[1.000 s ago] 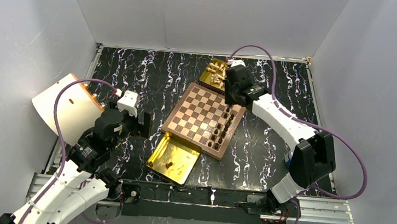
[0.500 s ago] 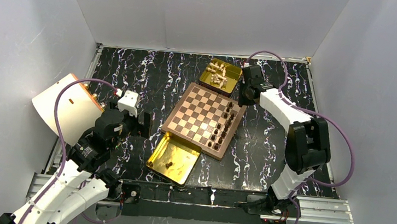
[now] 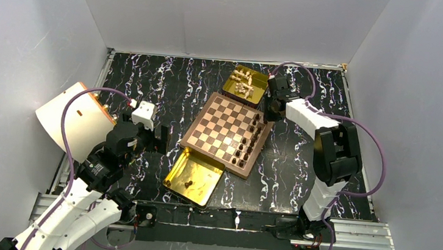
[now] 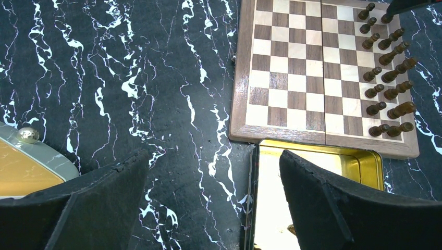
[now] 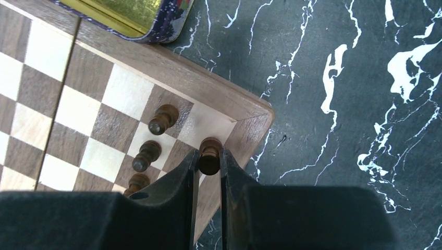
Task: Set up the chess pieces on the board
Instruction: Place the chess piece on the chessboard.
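Note:
The board (image 3: 216, 124) lies at the table's middle. Dark chess pieces (image 3: 248, 143) stand in two rows along its right side and show in the left wrist view (image 4: 388, 78). My right gripper (image 3: 267, 112) is at the board's far right corner. In the right wrist view it (image 5: 208, 159) is shut on a dark piece (image 5: 209, 151) standing at the corner square, next to other dark pieces (image 5: 162, 119). My left gripper (image 4: 213, 161) is open and empty, above the table left of the near gold tray (image 4: 318, 172).
A near gold tray (image 3: 194, 176) holds two dark pieces (image 3: 188, 184). A far gold tray (image 3: 245, 84) holds several cream pieces; its corner shows in the right wrist view (image 5: 130, 13). A tan rounded panel (image 3: 72, 117) leans at the left wall.
My right gripper has swung from beside the far tray to the board's far right corner and its arm has folded back. The left arm has not moved.

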`<state>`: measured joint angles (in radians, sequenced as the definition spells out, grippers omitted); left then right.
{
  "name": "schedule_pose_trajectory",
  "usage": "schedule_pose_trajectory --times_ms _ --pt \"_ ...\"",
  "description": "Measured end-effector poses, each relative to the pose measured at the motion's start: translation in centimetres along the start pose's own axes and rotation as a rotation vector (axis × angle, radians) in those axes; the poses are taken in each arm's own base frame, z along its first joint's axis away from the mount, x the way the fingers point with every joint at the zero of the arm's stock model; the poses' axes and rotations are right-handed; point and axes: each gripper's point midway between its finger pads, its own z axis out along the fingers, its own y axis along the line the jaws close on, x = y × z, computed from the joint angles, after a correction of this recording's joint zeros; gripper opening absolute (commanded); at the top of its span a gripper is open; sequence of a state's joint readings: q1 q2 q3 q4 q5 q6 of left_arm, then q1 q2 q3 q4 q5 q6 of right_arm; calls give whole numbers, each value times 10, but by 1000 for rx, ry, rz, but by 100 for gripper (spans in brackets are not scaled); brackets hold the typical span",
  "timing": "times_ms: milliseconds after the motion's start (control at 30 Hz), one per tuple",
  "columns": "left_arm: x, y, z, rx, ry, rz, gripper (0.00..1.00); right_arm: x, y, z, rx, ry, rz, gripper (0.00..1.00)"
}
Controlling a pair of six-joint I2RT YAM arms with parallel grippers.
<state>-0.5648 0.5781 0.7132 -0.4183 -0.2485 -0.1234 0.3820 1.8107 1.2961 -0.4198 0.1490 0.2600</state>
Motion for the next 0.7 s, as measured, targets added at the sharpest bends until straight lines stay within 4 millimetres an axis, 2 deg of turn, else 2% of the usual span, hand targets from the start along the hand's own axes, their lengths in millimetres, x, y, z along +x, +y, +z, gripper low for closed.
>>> schedule_pose_trajectory --times_ms 100,700 --pt "0 0 0 0 -2 0 92 4 -1 8 2 16 4 19" --pt "-1 0 -1 0 -4 -1 92 0 2 10 -18 4 8 22"
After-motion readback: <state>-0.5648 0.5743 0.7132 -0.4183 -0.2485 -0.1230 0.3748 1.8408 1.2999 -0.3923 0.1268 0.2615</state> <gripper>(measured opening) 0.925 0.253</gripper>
